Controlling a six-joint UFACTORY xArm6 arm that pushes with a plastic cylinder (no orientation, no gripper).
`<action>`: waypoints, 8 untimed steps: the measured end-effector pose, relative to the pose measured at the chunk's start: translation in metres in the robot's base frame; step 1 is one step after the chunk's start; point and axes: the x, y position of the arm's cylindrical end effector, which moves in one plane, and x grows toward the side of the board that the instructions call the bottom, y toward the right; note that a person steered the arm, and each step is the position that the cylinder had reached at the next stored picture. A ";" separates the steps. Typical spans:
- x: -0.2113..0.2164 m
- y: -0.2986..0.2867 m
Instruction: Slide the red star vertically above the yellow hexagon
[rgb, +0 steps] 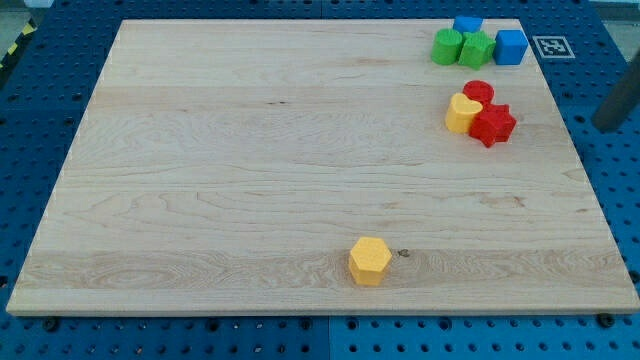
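The red star (493, 124) lies near the view's right edge of the wooden board (250, 150), touching a yellow heart (462, 113) on its left and a round red block (479, 93) above it. The yellow hexagon (370, 261) sits alone near the view's bottom edge, left of and well below the star. A dark rod enters at the view's far right edge, and my tip (606, 126) is off the board, to the right of the red star.
At the view's top right corner stand a green round block (447, 46), a green star (477, 49), a blue cube (510, 46) and another blue block (467, 24). A black and white marker (552, 46) lies beside the board.
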 end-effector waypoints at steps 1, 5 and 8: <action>-0.009 -0.026; 0.023 -0.205; 0.016 -0.217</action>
